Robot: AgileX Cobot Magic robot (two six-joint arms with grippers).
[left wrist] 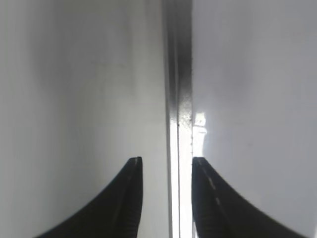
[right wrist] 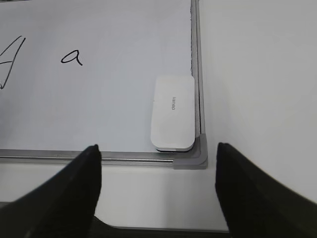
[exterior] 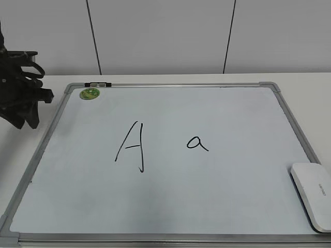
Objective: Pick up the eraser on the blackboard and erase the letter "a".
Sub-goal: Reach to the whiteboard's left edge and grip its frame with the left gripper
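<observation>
Exterior view: lies flat on a pale table [exterior: 310, 82], a large white dry-erase blackboard [exterior: 170, 206] with silver-grey metal frame, grey corners and a round green sticker [exterior: 89, 93] near its far left corner. Written mid-board, a tall capital "A" [exterior: 132, 147] in black marker, and to its right the small lowercase letter "a" [exterior: 197, 142], intact and unsmudged. Rests at the near right edge of the board, partly cut off by the picture border, a white glossy rounded-rectangular eraser [exterior: 313, 194], well apart from the small letter. In motion off the board's left edge, the black left arm [exterior: 20, 88]; no right arm visible here.

Left wrist view: shows the left gripper [left wrist: 167, 168] over the board's metal frame, fingers parted with a narrow gap, nothing between them.

Right wrist view: shows the right gripper [right wrist: 158, 153] spread wide and empty, hovering short of the board's near right corner. Sits just beyond that corner, tucked against the right frame, the eraser with its grey lettering up; further off to the left, the small letter.

Judged step: pickup not yet begun. Next move likely calls for advancing and lowering the right gripper over the eraser, straddling its narrow width, closing firmly, then carrying it left to the small letter while sparing the capital.
</observation>
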